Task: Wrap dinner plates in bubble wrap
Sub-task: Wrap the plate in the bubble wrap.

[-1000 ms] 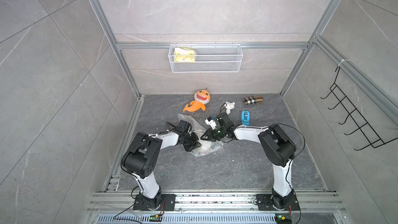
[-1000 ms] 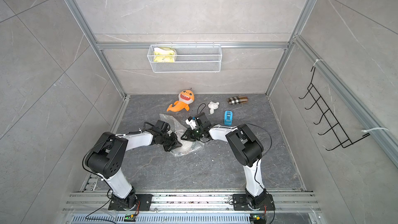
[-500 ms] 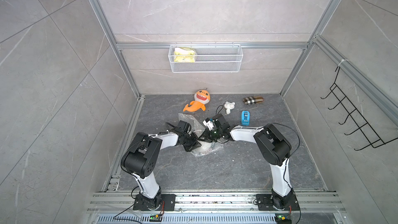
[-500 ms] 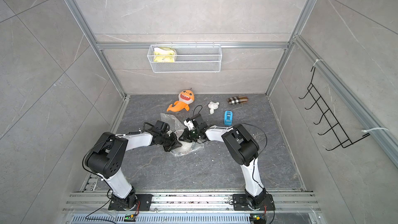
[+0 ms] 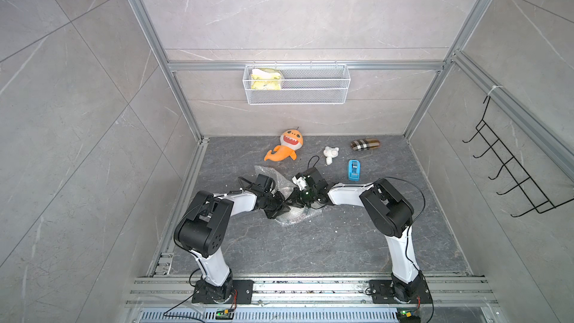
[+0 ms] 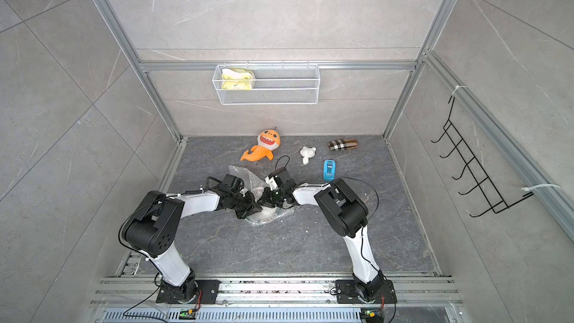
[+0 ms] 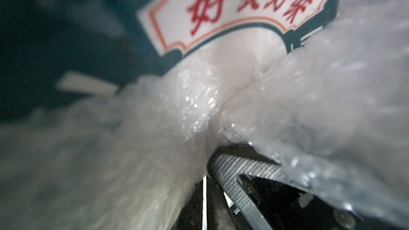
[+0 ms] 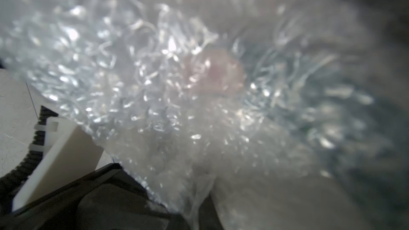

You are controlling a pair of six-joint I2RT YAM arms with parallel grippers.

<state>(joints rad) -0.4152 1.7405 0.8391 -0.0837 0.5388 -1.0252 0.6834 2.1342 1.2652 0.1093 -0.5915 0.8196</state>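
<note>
The bubble wrap (image 5: 293, 217) lies crumpled mid-floor in both top views, under the two wrists; one corner (image 6: 237, 170) sticks out toward the back. The dinner plate shows most clearly in the left wrist view: a dark rim and a white label with red characters (image 7: 221, 18), with wrap folded over its edge. My left gripper (image 5: 284, 205) and right gripper (image 5: 293, 201) meet tip to tip above the wrap. The left gripper (image 7: 210, 169) is shut on a gathered fold of film. The right gripper (image 8: 199, 206) is shut on film drawn down between its jaws.
Behind the wrap lie an orange shark plush (image 5: 287, 147), a small white figure (image 5: 330, 154), a plaid case (image 5: 365, 145) and a blue tape dispenser (image 5: 354, 169). A wire basket (image 5: 296, 88) hangs on the back wall, and a black hook rack (image 5: 512, 175) on the right wall.
My right gripper has slid left over the wrap until it meets the left gripper, and its jaws have closed on the film. The left arm has barely moved.
</note>
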